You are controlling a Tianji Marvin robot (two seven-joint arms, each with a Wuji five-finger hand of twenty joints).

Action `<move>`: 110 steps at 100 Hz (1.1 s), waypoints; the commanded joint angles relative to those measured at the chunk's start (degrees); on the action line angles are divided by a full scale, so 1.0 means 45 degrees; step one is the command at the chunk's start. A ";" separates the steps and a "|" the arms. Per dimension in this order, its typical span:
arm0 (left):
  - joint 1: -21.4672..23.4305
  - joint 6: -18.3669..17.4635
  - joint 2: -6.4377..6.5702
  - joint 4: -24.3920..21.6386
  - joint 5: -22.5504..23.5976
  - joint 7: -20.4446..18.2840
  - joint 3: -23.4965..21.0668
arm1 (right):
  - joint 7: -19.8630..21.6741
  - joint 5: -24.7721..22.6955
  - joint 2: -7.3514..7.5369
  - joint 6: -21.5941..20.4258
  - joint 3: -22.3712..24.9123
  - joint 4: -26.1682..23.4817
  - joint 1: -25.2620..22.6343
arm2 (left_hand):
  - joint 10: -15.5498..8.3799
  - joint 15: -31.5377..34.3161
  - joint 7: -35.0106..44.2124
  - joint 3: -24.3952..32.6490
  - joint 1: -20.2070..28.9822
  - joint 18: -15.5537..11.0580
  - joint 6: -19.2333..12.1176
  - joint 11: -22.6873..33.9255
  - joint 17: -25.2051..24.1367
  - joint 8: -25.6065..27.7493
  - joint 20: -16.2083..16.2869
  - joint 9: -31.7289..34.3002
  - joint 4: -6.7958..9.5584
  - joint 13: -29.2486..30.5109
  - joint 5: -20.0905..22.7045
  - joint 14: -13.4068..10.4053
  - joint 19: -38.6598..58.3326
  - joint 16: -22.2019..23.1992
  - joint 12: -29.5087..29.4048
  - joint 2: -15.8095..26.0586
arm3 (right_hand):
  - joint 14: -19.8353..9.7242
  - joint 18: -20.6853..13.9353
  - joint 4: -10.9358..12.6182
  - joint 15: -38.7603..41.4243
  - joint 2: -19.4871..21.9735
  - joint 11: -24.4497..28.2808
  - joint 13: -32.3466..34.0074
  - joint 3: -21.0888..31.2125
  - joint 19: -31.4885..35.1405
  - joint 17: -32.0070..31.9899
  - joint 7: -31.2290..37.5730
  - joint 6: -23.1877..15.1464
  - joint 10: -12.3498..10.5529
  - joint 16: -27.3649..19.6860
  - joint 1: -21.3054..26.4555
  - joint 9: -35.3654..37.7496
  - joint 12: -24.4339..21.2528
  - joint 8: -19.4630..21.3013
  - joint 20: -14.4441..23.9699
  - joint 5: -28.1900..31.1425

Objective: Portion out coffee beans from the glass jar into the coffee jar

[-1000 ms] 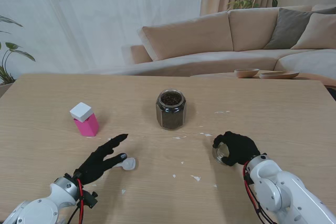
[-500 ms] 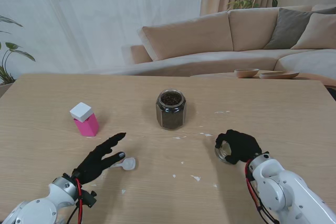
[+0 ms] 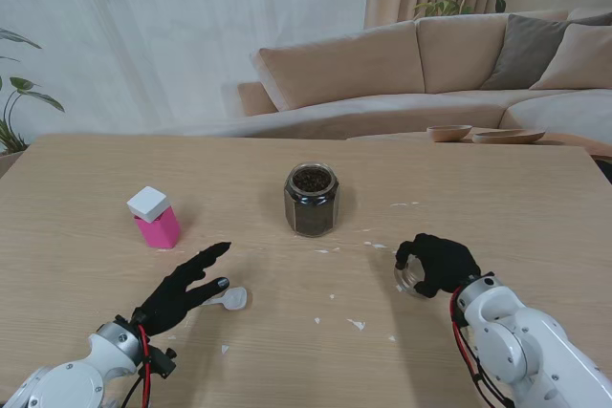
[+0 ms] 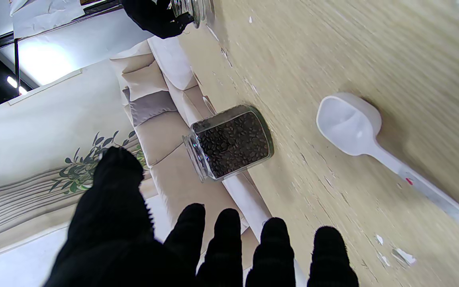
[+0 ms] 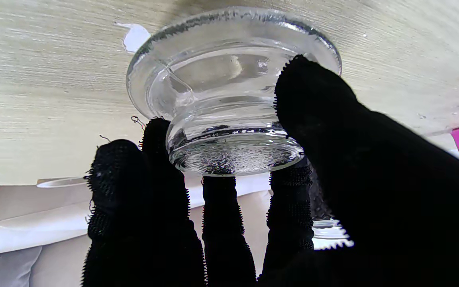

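Note:
The glass jar (image 3: 311, 200) stands open mid-table, full of dark beans; the left wrist view shows it as well (image 4: 231, 141). My right hand (image 3: 438, 265) is shut on the jar's clear glass lid (image 3: 406, 275), which is just off the table. In the right wrist view, thumb and fingers (image 5: 213, 223) wrap the lid's knob (image 5: 229, 91). A white scoop (image 3: 228, 299) lies just beside my left hand (image 3: 182, 291), which is open with fingers spread; the left wrist view shows the scoop's bowl (image 4: 349, 125) apart from those fingers (image 4: 273, 247). A pink container with a white cap (image 3: 155, 218) stands to the left.
Small white scraps (image 3: 356, 324) dot the wooden table (image 3: 497, 188) between my hands. A beige sofa (image 3: 402, 74) and two wooden bowls (image 3: 449, 132) lie beyond the far edge. A plant (image 3: 11, 102) stands at the far left.
My right hand has moved a little to the right and farther from me, taking the glass lid along. The left hand has barely moved.

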 commanded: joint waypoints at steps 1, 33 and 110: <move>0.0069 -0.0043 -0.0043 -0.0087 -0.0013 -0.0250 0.0016 | 0.0341 -0.0039 0.0039 -0.0100 0.0071 -0.0297 -0.0062 | -0.0164 -0.0104 0.0205 -0.0104 0.0240 -0.0368 -0.0107 0.0185 -0.0075 -0.0077 -0.0186 0.0095 0.0368 -0.0369 0.0142 -0.0241 -0.0058 0.0132 0.0053 0.0321 | -0.1367 -0.0981 0.1001 0.1121 0.1617 0.1846 0.1312 0.4030 0.0428 0.0186 0.1265 0.0710 -0.1270 0.0287 0.2844 0.2121 0.0572 0.0414 -0.0198 0.1149; 0.0036 -0.0043 -0.0014 -0.0060 -0.0043 -0.0386 0.0012 | 0.0824 -0.0035 0.0050 -0.0226 0.0384 -0.0925 -0.0017 | -0.0147 -0.0106 0.0185 -0.0104 0.0234 -0.0367 -0.0099 0.0159 -0.0070 -0.0085 -0.0208 0.0081 0.0368 -0.0373 0.0146 -0.0248 -0.0070 0.0120 0.0046 0.0307 | -0.1381 -0.0998 0.0973 0.1105 0.1529 0.1760 0.1619 0.4246 0.0470 0.0537 0.1199 0.0715 -0.1247 0.0374 0.2905 0.2419 0.0584 0.0290 -0.0389 0.1309; -0.0413 0.0500 0.0073 0.0151 0.0897 -0.0556 0.0114 | 0.2642 0.1558 0.0005 0.0000 -0.1531 -0.1135 0.4887 | -0.0143 -0.0098 0.0104 -0.0114 0.0167 -0.0333 -0.0100 0.0046 -0.0088 -0.0064 -0.0131 0.0081 0.0389 -0.0328 0.0152 -0.0205 0.0006 0.0101 0.0019 0.0155 | -0.1386 -0.1027 0.0949 0.1075 0.1568 0.1668 0.1693 0.4157 0.0428 0.0649 0.1148 0.0736 -0.1231 0.0513 0.2884 0.2502 0.0687 0.0263 -0.0314 0.1267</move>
